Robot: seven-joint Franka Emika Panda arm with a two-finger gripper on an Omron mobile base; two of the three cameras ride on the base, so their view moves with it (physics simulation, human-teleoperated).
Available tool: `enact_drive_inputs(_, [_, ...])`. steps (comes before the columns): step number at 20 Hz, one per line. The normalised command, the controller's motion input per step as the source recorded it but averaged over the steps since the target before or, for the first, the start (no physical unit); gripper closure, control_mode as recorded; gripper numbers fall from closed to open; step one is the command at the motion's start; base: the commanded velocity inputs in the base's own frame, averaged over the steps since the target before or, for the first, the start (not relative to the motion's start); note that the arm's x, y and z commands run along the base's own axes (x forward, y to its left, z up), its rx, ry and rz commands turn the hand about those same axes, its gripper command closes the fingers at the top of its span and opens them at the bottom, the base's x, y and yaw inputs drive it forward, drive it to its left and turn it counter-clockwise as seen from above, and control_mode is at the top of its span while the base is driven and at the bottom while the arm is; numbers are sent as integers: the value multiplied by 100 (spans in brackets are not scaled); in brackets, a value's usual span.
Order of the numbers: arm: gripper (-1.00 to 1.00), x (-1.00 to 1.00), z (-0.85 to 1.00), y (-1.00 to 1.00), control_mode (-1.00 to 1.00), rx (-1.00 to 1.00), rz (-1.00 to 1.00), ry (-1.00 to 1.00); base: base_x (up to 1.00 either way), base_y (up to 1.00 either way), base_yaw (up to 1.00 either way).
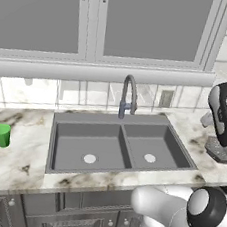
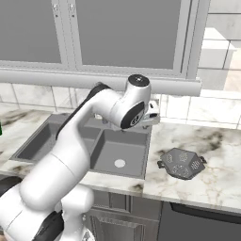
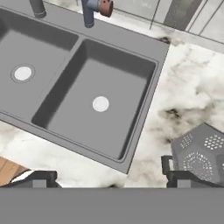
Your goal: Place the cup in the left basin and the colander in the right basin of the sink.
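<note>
In the left base view the cup [image 1: 2, 135] stands upright on the marble counter [image 1: 19, 159], well apart from the arm and far to the left of the sink [image 1: 120, 174]. Both basins lie empty, the left basin [image 1: 88, 148] and the right basin [image 1: 154, 148] each showing only a pale drain.

In the right base view the colander [image 2: 182, 163] sits on the counter just right of the sink rim, below and to the right of the raised hand. The arm hides the fingertips here.

In the hand view the gripper [image 3: 109, 178] has its jaws spread wide with nothing between them. The colander shows at the lower right, partly behind the right fingertip [image 3: 175, 177], with the right basin ahead and to the left.

The colander looks the nearer target. To take it cleanly, the hand should shift right until the rim lies between the jaws, then descend straight and pinch the wall, not the small side handle.
</note>
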Motion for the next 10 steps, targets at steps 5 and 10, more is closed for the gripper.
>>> enact_drive_inputs(5, [-100, -7, -30, -23, -100, -17, 13, 0, 0, 0, 0])
enact_drive_inputs(10, [-100, -4, -32, -15, -100, -19, 11, 0, 0, 0, 0])
